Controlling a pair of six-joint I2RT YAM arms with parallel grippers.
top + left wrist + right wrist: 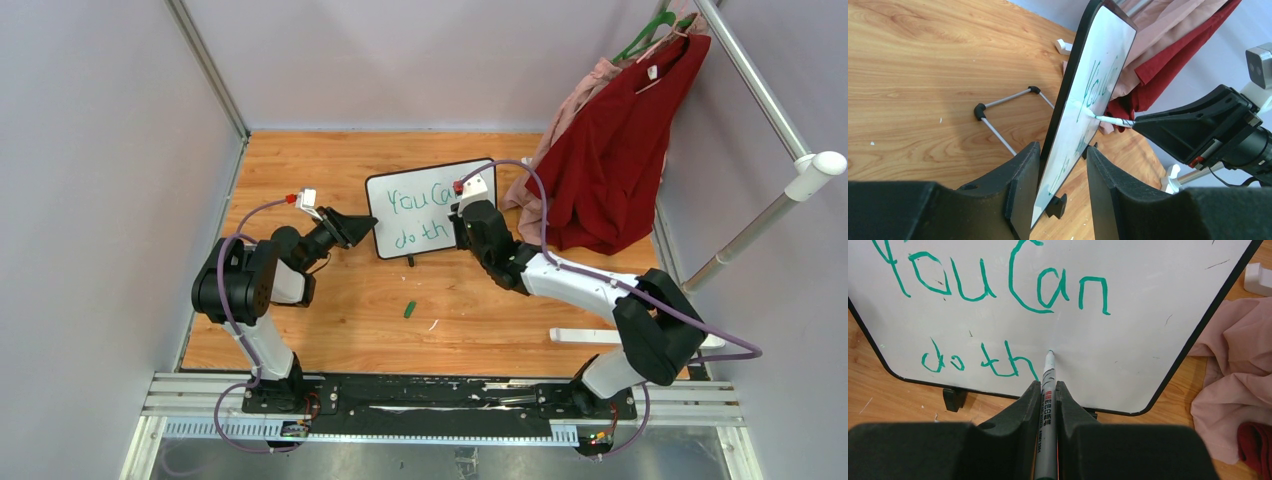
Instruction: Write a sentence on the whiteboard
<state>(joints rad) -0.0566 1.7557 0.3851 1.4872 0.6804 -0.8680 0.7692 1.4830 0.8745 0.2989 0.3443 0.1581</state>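
A red cloth garment (615,150) and a pale pink one (575,105) hang upper right from a metal clothes rail (757,85). A small green object (409,309) lies mid-frame on the wooden table (300,170).

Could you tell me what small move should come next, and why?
Probably draw a short downstroke for the "i": the sentence ends at "do th", the marker tip sits right of the "h", and the left claw is part open at the whiteboard's left edge.
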